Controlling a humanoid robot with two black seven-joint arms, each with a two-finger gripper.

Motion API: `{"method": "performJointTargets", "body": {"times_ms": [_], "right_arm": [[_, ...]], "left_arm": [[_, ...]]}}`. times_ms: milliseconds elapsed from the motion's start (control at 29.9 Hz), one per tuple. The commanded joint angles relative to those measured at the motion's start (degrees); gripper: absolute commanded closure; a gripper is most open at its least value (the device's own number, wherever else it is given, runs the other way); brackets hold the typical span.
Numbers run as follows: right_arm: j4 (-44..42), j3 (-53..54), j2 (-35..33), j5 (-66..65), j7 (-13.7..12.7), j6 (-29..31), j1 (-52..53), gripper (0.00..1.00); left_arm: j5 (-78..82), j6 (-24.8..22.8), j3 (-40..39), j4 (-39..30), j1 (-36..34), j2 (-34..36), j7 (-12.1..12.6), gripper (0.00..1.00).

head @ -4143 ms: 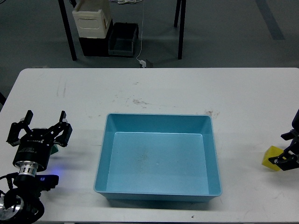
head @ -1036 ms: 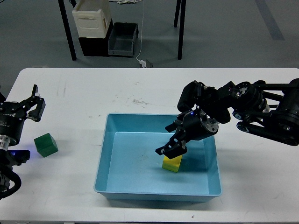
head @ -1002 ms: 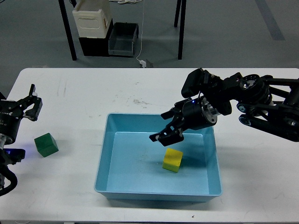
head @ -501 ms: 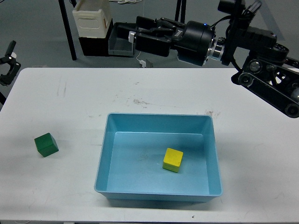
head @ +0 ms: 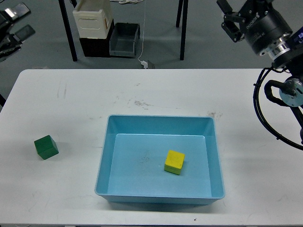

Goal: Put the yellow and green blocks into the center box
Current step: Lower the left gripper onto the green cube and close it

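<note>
The yellow block [head: 174,161] lay on the floor of the blue tray [head: 106,156], right of the tray's middle and nearer its front wall than its back one, touching no wall. The green block [head: 46,147] sat on the white table [head: 71,104], well to the left of the tray and apart from it. Neither block was anywhere near my fingers. My right gripper [head: 232,21] was raised at the top right corner of the view, far above and behind the tray; only part of it showed against the dark arm, cut by the top edge, so I could not tell how far its fingers were spread, and nothing could be seen in it. My left gripper [head: 12,26] was at the top left corner, high and well away from the green block; two flat finger ends showed there with a gap between them and nothing held, though the rest was cut off by the edge. A black cable [head: 265,113] looped down from my right arm over the table's right side.
</note>
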Motion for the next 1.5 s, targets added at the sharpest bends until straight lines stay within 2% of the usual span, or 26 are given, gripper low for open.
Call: {"method": "performJointTargets", "body": {"times_ms": [0, 134, 267, 434, 568, 835, 1069, 1336, 1470], "right_arm": [[4.6, 8.3, -0.1, 1.0, 0.0, 2.4, -10.1, 0.0], [10.1, 13.7, 0.0, 1.1, 0.2, 3.6, -21.3, 0.0], [13.9, 17.0, 0.6, 1.1, 0.5, 3.7, -30.0, 0.0], [15.4, 19.5, 0.7, 1.1, 1.0, 3.7, -36.0, 0.0], [16.4, 21.3, 0.7, 1.1, 1.7, 3.7, -39.0, 0.0], [16.5, 22.7, 0.7, 1.1, 1.7, 3.7, -42.2, 0.0], [16.5, 23.3, 0.7, 1.1, 1.8, 3.7, -43.3, 0.0], [16.5, 23.4, 0.7, 1.1, 1.8, 3.7, -43.9, 0.0], [16.4, 23.6, 0.7, 1.1, 2.4, 3.7, -44.1, 0.0]], "left_arm": [[10.5, -0.4, 0.3, -4.7, -1.1, 3.4, 0.0, 0.0], [16.7, -0.4, 4.0, -9.9, -1.1, 9.5, 0.0, 0.0], [23.6, -0.4, 13.7, -14.0, -4.8, 11.2, 0.0, 0.0], [39.9, -0.4, 30.7, -13.8, -13.4, 10.6, 0.0, 0.0], [45.6, -0.4, 40.4, -10.3, -17.8, 9.1, 0.0, 0.0], [48.5, -0.4, 45.6, -2.3, -19.2, 4.6, 0.0, 0.0], [48.4, -0.4, 51.3, -0.6, -19.2, 3.5, 0.0, 0.0], [48.7, -0.4, 53.5, 6.9, -19.2, 0.4, 0.0, 0.0], [48.3, -0.4, 53.7, 7.4, -19.2, 0.1, 0.0, 0.0]]}}
